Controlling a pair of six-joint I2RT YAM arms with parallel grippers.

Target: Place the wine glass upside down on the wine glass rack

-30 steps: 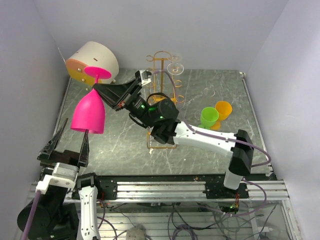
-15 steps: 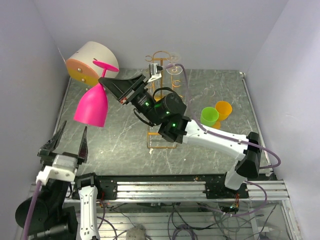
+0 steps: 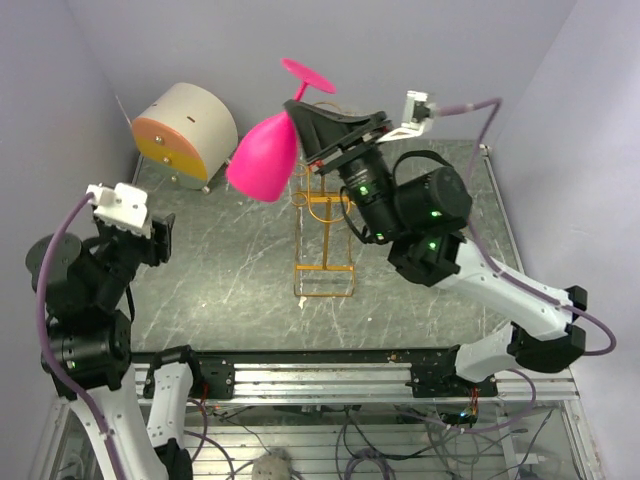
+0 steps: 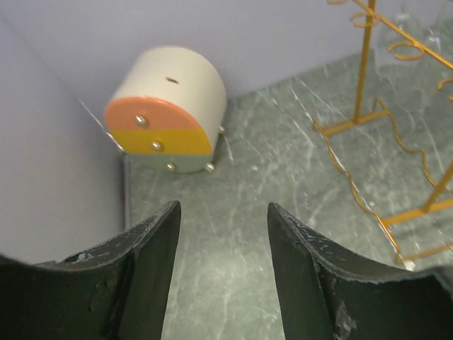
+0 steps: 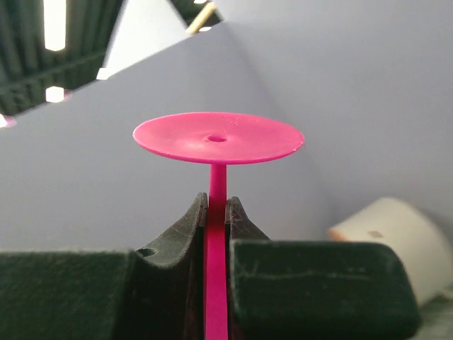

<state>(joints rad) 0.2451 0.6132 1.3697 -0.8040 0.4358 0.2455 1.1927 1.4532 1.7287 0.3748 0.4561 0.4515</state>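
Observation:
The pink wine glass (image 3: 262, 158) hangs upside down in the air, bowl down and foot (image 3: 308, 75) up, just left of and above the golden wire rack (image 3: 323, 242). My right gripper (image 3: 303, 112) is shut on its stem. In the right wrist view the fingers (image 5: 190, 227) pinch the pink stem (image 5: 217, 185) just below the round foot (image 5: 218, 137). My left gripper (image 4: 223, 212) is open and empty, above the table's left side. The rack (image 4: 363, 78) stands to its right.
A white drum-shaped box with an orange and yellow face (image 3: 185, 125) stands at the back left, also in the left wrist view (image 4: 170, 106). Blurred clear glasses (image 4: 409, 28) hang on the rack's far side. Walls close in on the left, back and right.
My right gripper has carried the pink glass up and to the right, from the left of the table to beside the rack's top. My left arm has come down and pulled back.

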